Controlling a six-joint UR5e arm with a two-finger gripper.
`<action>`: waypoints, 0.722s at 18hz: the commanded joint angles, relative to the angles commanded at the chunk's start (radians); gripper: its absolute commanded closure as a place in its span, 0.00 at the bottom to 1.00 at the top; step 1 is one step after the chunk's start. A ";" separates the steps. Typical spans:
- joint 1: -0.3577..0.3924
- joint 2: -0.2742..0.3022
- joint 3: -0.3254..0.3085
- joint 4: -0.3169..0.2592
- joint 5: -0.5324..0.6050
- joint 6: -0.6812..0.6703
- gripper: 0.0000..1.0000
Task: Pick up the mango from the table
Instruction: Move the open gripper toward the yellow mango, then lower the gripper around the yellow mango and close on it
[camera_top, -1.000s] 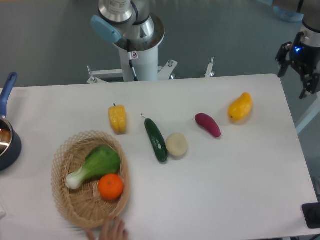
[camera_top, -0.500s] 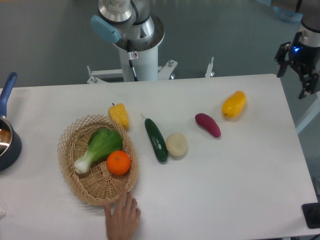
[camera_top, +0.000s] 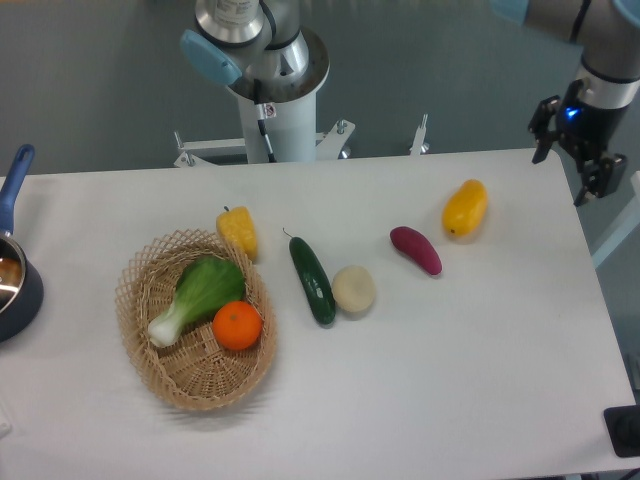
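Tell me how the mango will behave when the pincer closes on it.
The mango looks smooth and glossy, so it may slip between the fingers. Its rounded oval shape, lying free on the table, suggests it could roll if nudged. The pincer looks open, empty and off to the side.

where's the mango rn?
In the camera view the mango lies on the table near its far right corner, just right of the purple vegetable. The gripper hangs apart, up to its right.

Mango (camera_top: 465, 208) smooth, glossy; table (camera_top: 480, 370) matt white; basket (camera_top: 190, 375) woven wicker.
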 joint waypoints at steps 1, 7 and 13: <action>-0.003 0.015 -0.034 0.003 0.014 0.002 0.00; 0.001 0.040 -0.204 0.139 0.060 -0.075 0.00; 0.011 -0.024 -0.214 0.204 0.052 -0.251 0.00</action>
